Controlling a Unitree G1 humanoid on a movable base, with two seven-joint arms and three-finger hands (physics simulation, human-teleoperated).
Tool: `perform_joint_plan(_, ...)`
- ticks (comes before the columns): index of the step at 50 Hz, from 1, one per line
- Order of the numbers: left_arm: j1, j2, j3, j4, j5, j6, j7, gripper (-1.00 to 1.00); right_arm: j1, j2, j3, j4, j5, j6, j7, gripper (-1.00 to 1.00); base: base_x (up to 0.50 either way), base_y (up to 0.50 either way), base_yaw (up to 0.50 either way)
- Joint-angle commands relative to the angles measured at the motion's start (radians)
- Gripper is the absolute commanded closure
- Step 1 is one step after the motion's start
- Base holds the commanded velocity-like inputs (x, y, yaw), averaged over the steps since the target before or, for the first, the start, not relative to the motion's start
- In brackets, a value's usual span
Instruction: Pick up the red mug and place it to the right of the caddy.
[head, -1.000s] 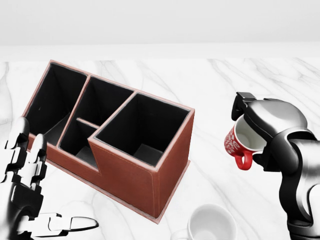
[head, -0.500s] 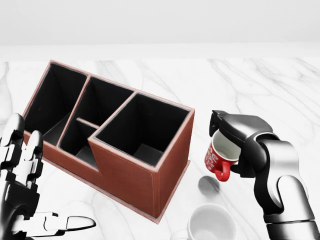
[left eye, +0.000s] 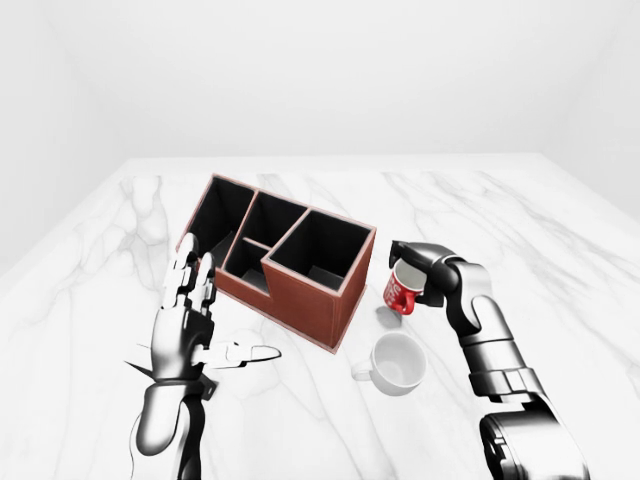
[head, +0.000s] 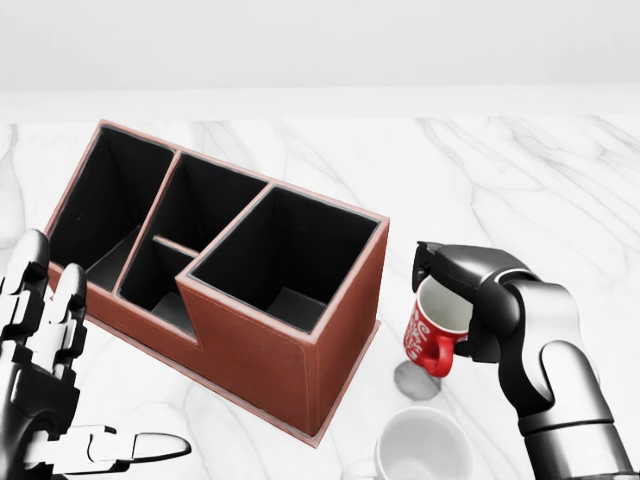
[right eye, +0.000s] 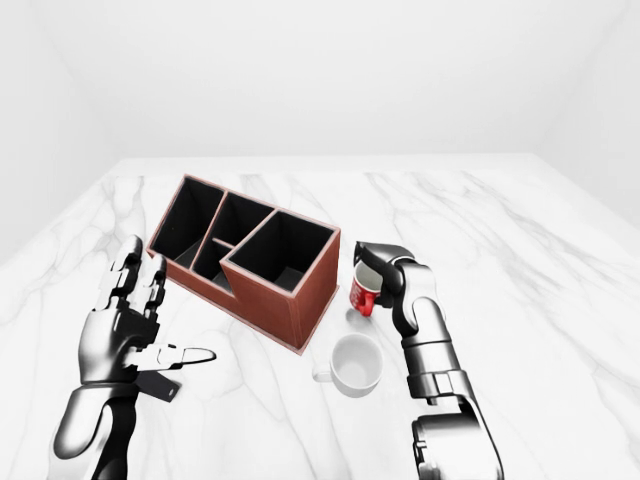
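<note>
1. Your white marble desk (head: 520, 170) carries everything here.
2. The caddy (head: 300, 350) is a brown box with black compartments, its long axis running from upper left to lower right in the head view. It bears no readable label.
3. Your left hand (left eye: 190, 335) hovers beside the caddy's left end with its fingers (left eye: 185, 280) spread, holding nothing.
4. Your right hand (head: 480, 300) has its fingers closed round the red mug.
5. A white mug (head: 420, 450) stands upright below the red one, mouth up.
6. The red mug (head: 428, 338) hangs just right of the caddy, above its shadow, tilted with its mouth toward the upper right. Its white lettering is too small to read.
</note>
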Motion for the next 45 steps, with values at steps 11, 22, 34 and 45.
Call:
perform_joint_plan(11,0.0,-0.004,0.003,0.001,0.001,0.004,-0.004,-1.0,-0.052,-0.003,0.011,0.164,0.052,0.0,-0.028,1.0,0.0,0.0,0.0)
perform_joint_plan(22,0.008,-0.002,0.003,-0.009,-0.004,0.004,-0.003,-1.0,-0.07,0.005,0.022,0.258,0.086,0.0,-0.103,1.0,0.0,0.0,0.0)
perform_joint_plan(34,0.006,-0.001,0.002,-0.001,-0.004,0.0,-0.004,-1.0,-0.121,0.003,0.031,0.37,0.119,0.0,-0.181,1.0,0.0,0.0,0.0)
perform_joint_plan(45,0.008,-0.001,0.001,-0.003,-0.006,0.0,-0.006,-1.0,-0.16,0.001,0.037,0.456,0.138,0.0,-0.249,1.0,0.0,0.0,0.0)
